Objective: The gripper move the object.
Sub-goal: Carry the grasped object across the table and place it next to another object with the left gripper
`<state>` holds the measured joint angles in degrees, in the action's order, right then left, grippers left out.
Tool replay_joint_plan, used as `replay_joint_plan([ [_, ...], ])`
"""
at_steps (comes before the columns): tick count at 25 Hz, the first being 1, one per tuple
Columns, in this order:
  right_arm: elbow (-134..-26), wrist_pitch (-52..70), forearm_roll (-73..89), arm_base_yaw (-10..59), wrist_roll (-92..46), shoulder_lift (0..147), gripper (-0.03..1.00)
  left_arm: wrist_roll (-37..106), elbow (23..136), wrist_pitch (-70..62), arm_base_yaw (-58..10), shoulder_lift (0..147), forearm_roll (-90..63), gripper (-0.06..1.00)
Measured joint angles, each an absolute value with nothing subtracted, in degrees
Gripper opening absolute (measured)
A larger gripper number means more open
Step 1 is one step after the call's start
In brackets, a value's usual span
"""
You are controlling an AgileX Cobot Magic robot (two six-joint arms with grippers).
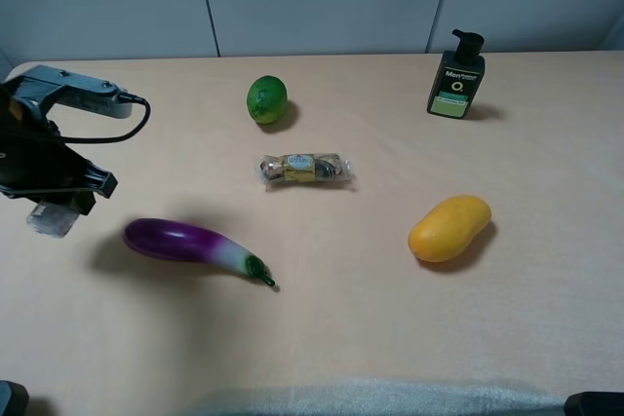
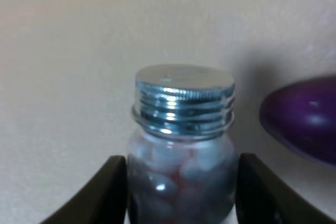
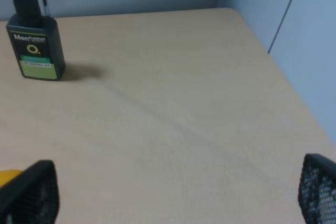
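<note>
The object, a small clear bottle (image 2: 181,182) of white pellets with a silver cap (image 2: 184,95), stands upright between my left gripper's dark fingers (image 2: 113,192), which press on both its sides. In the exterior high view the left gripper (image 1: 58,204) is at the table's left edge with the bottle (image 1: 51,220) under it, just left of the purple eggplant (image 1: 190,244). I cannot tell whether the bottle touches the table. My right gripper (image 3: 178,182) is open and empty, high over the table's right part. Only a dark corner of it (image 1: 595,403) shows in the exterior high view.
A lime (image 1: 266,99) lies at the back, a foil-wrapped candy pack (image 1: 304,170) in the middle and a yellow mango (image 1: 448,228) at the right. A black pump bottle (image 1: 455,77) stands at the back right, also in the right wrist view (image 3: 34,40). The eggplant's end (image 2: 302,116) lies close beside the bottle.
</note>
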<state>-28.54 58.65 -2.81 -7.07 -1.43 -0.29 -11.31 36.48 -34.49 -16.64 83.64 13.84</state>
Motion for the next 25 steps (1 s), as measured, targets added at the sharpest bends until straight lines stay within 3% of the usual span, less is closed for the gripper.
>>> replay_joint_plan([
  [12,-28.54,58.65,-2.81,-7.07,-1.43,-0.29,0.69,-13.86,36.54,-25.01,-16.64,97.85,13.84,0.53],
  [25,-28.54,58.65,-2.81,-7.07,-1.43,-0.29,0.69,-14.13,36.54,-18.16,-16.64,99.55,13.84,0.53],
])
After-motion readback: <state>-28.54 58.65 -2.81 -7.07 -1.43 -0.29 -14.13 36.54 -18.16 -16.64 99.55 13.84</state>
